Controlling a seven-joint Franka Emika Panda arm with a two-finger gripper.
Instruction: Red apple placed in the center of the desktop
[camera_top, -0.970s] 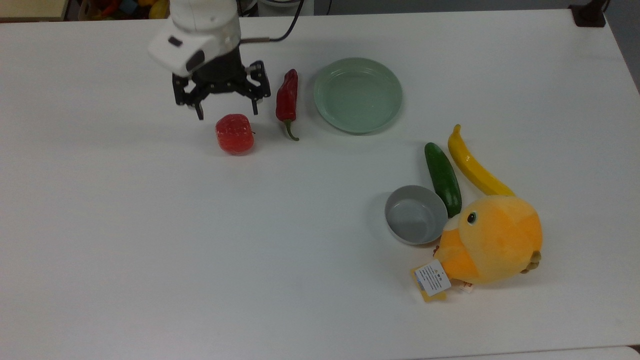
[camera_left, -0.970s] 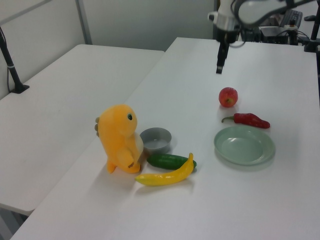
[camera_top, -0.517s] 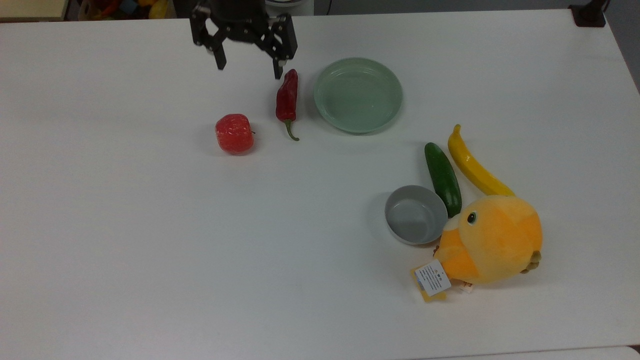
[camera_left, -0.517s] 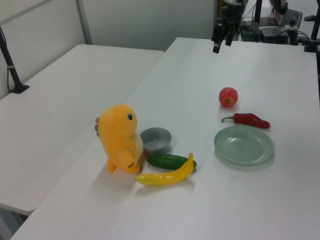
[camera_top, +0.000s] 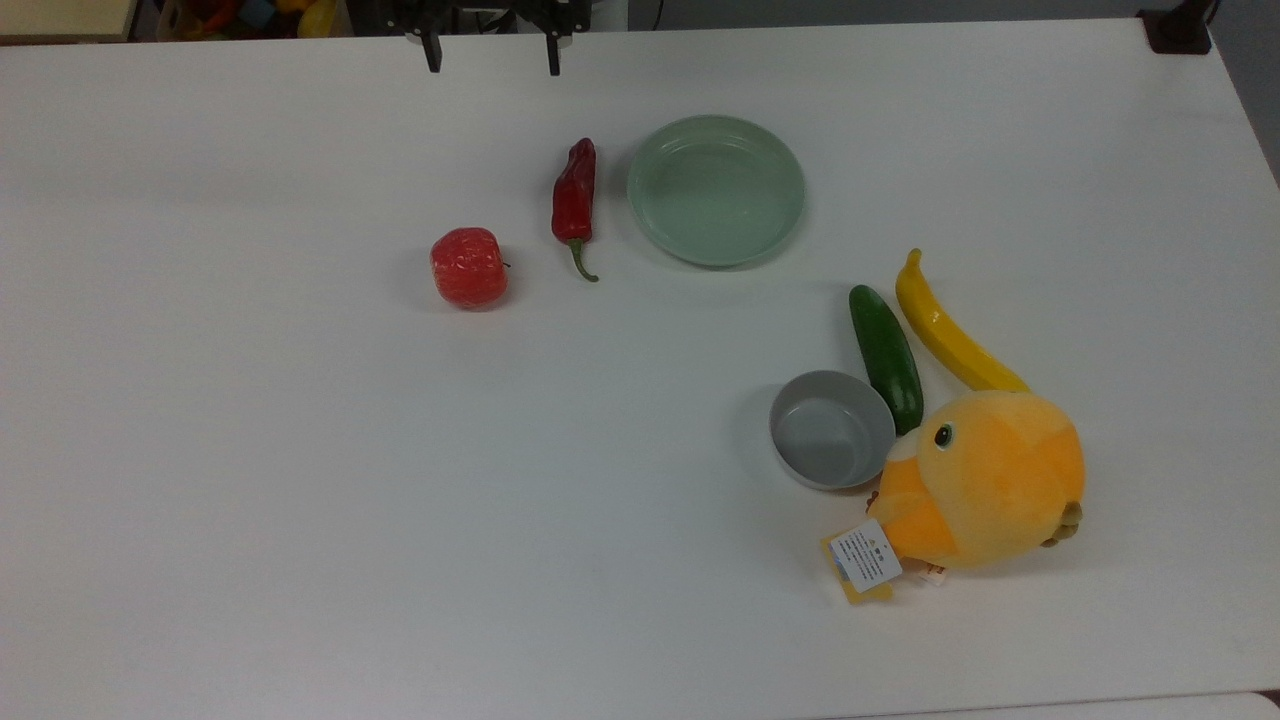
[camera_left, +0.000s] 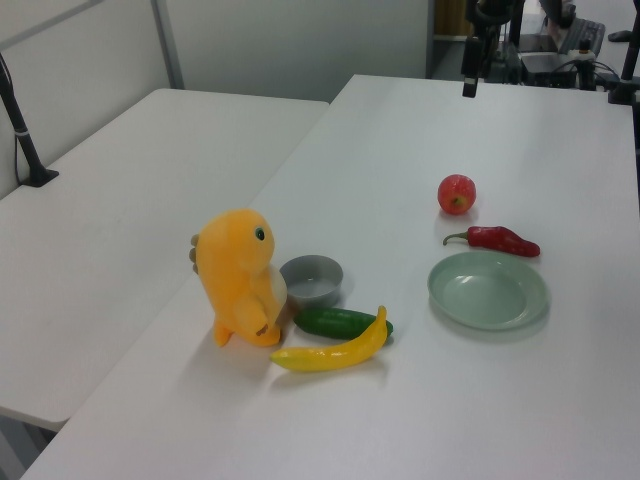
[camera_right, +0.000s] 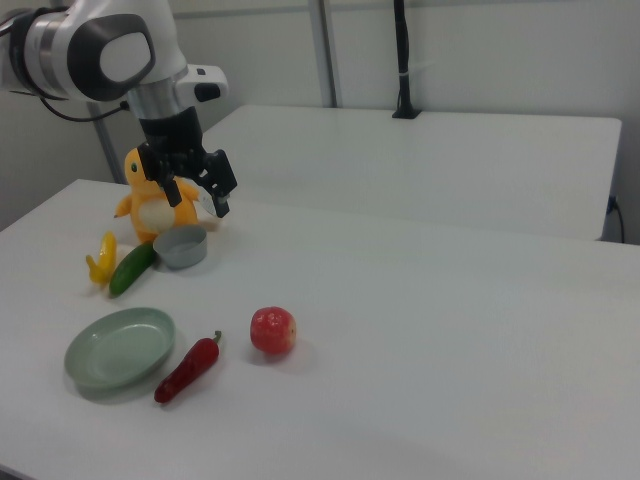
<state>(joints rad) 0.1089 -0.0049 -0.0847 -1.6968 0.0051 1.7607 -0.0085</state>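
The red apple (camera_top: 469, 267) (camera_left: 456, 193) (camera_right: 272, 330) rests by itself on the white desktop (camera_top: 300, 500), left of middle in the top view, with its small dark stem pointing to the top view's right. My gripper (camera_top: 492, 60) (camera_right: 195, 203) hangs high above the table near the top view's upper edge, well away from the apple. It is open, with nothing between its black fingers. In the left view the gripper (camera_left: 468, 85) appears side-on beyond the apple.
A red chili pepper (camera_top: 575, 205) lies just right of the apple in the top view, then a green plate (camera_top: 716, 189). Toward the top view's lower right are a grey bowl (camera_top: 831, 428), a cucumber (camera_top: 886, 357), a yellow banana (camera_top: 950, 330) and an orange plush toy (camera_top: 985, 480).
The open gripper has lifted from just above the apple and pulled back toward the top view's upper edge. The apple has stayed in place.
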